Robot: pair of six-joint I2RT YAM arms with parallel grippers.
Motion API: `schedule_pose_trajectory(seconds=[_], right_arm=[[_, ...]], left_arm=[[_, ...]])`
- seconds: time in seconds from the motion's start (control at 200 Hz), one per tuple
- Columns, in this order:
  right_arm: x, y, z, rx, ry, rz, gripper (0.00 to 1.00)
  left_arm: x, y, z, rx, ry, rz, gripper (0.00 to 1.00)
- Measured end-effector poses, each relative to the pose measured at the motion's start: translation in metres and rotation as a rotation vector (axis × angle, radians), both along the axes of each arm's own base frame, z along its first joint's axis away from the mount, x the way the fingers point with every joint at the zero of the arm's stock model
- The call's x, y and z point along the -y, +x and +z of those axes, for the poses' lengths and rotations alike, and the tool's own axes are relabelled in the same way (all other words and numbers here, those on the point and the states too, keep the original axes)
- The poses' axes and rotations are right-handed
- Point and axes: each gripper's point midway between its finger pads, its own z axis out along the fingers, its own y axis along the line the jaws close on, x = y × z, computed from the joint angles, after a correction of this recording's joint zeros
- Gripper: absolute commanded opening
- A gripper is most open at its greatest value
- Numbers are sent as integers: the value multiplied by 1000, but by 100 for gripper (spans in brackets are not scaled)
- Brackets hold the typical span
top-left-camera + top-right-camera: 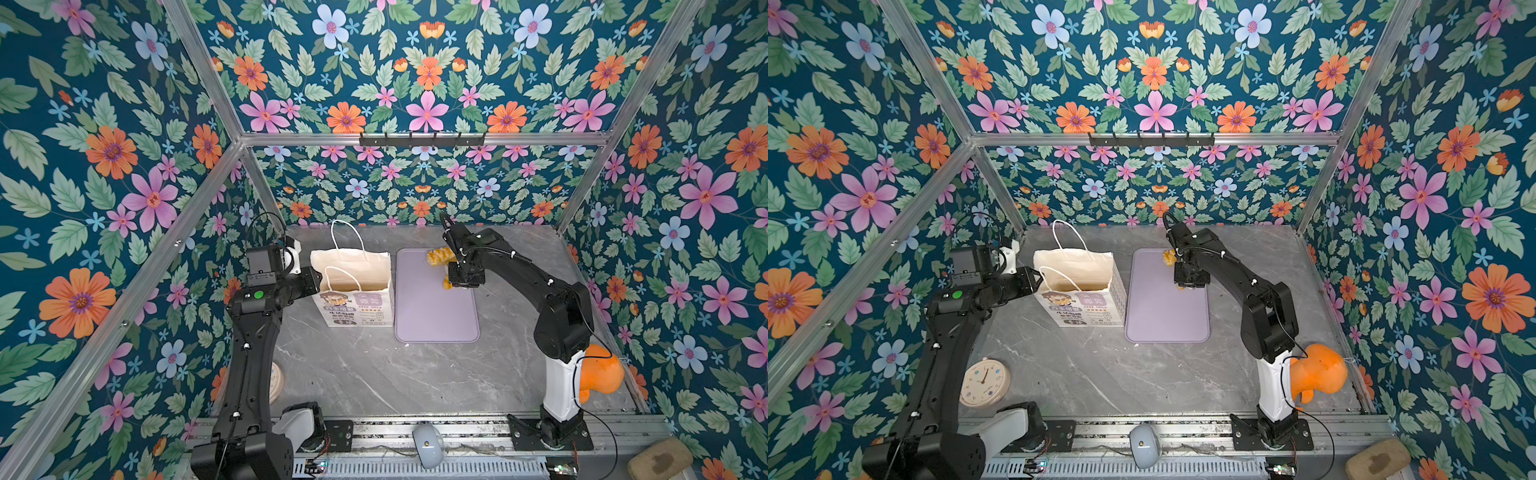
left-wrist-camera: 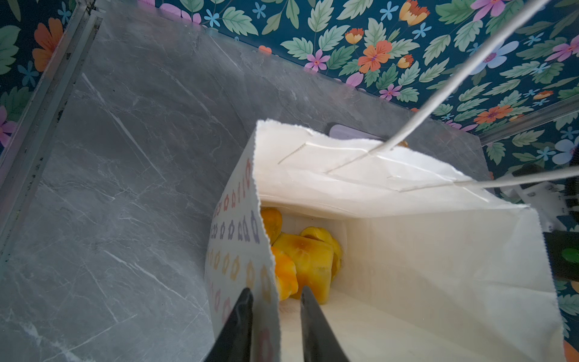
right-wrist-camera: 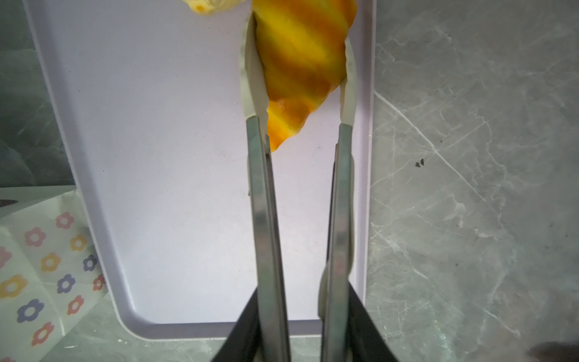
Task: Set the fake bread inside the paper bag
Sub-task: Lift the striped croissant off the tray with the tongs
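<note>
Right claw (image 3: 300,291) is clamped on steel tongs (image 3: 261,203), whose white tips pinch a striped croissant (image 3: 300,72) at the edge of the lilac tray (image 3: 156,156). A braided pastry (image 1: 438,255) lies at the tray's far end. Left claw (image 2: 275,291): fingers stand apart, straddling the wall of the paper bag (image 2: 407,266). Only the left wrist view shows breads (image 2: 308,263) inside the bag. Bag print (image 1: 1095,308) reads "KEEP SMILE".

Upright bag (image 1: 357,309), perhaps three breads (image 2: 308,263) inside
</note>
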Motion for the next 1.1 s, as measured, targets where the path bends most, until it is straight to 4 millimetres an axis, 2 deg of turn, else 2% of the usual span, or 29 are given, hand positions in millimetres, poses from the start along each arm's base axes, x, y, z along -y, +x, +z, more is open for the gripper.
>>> schedule_pose_trajectory(seconds=[0.24,0.4,0.605,0.74,0.895,1.1], right_arm=[[-1,-10,14,13,-6,65,28],[-12,-32,18,-19,-23,191,27],[-8,-60,26,-52,-39,256,27],[-25,-78,32,-61,-15,346,27],[-32,-87,30,-82,-20,384,28],[-36,-93,16,-128,-76,414,34]], left_arm=[[0,0,0,0,0,0,28],[0,0,-1,-2,0,0,28],[0,-1,-1,-1,-1,-1,28],[1,-1,-1,-1,-3,-3,28],[1,-1,1,3,-5,-6,28],[1,-2,2,8,-4,-5,28]])
